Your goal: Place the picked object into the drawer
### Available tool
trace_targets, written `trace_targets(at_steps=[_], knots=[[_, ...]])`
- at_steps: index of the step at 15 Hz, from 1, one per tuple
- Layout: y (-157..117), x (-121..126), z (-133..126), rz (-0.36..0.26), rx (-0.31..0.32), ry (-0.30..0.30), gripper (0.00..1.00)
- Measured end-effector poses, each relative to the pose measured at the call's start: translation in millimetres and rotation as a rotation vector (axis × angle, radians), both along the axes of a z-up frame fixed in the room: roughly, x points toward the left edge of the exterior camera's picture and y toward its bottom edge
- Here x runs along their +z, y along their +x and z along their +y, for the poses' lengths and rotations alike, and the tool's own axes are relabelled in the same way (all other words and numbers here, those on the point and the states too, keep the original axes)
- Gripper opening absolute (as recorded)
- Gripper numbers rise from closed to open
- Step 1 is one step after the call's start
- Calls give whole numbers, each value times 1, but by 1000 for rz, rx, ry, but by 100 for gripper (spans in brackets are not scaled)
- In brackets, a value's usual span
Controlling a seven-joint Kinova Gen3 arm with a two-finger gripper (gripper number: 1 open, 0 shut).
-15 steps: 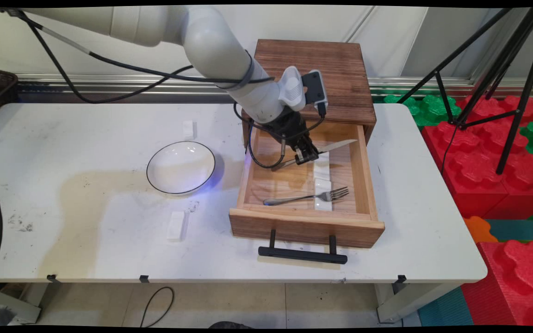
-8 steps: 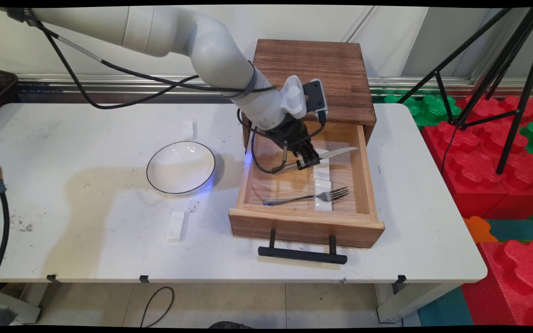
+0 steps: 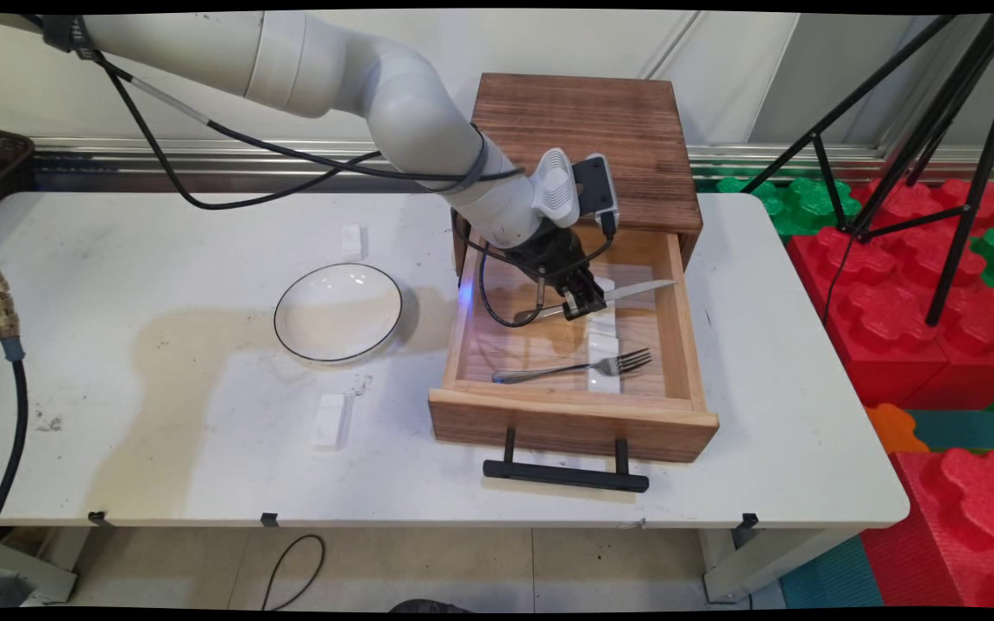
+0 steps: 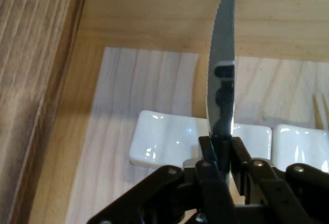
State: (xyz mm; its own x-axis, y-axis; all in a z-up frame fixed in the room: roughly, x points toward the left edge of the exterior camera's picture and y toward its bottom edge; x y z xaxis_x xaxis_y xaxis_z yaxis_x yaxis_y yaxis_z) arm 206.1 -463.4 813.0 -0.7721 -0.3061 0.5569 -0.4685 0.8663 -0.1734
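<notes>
Pinching the knife (image 3: 622,291) mid-length, your gripper (image 3: 588,302) holds it over the drawer (image 3: 680,328), blade tip pointing toward the drawer's right wall.

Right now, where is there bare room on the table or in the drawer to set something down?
The table is bare along its near edge and right of the drawer. Inside, the floor left of the white rests is free between the fork and the knife held in the fingers. The drawer's right half is crowded.
</notes>
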Motion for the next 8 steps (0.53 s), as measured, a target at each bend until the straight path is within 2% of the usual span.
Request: trace_targets(at_steps=[5, 6, 8], knots=[[-2, -5, -2, 8, -4, 4, 0], [-3, -6, -2, 9, -5, 5, 100], [-7, -7, -4, 14, -13, 6, 100]])
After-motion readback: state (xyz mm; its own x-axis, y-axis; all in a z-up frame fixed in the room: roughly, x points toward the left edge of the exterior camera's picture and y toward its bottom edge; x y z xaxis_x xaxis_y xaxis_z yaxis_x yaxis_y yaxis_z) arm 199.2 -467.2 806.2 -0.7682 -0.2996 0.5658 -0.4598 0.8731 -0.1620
